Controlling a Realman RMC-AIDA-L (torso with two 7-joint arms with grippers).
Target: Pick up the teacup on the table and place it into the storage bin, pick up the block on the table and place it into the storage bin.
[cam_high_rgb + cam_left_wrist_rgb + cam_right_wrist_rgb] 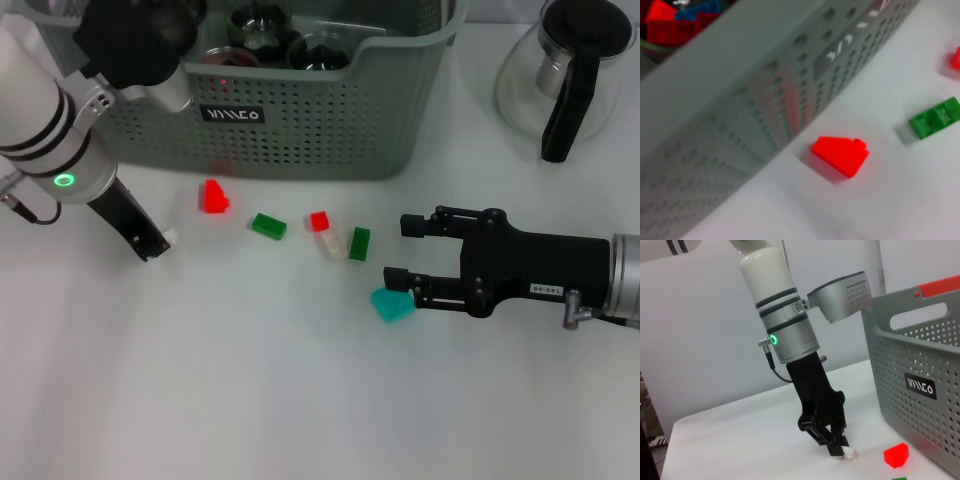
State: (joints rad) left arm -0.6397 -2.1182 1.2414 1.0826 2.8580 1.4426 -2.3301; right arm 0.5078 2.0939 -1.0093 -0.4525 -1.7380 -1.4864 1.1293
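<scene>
The grey-green storage bin [330, 120] stands at the back, with dark glass cups [320, 50] inside it. No teacup shows on the table. Several small blocks lie in front of the bin: a red block [212, 196] [841, 154], a green block [268, 226] [935, 117], another green block [359, 243] and a teal block [392, 305]. My right gripper [400, 250] is open above the table, and the teal block lies below its near finger. My left gripper [152, 243] [836, 446] is down at the table on the left, shut on a small white block [168, 237] [851, 454].
A glass carafe [570, 70] with a black handle stands at the back right. A small red piece on a white piece [326, 235] lies between the two green blocks. The bin wall [740, 100] rises close behind the red block. Red and blue blocks [675, 20] lie inside the bin.
</scene>
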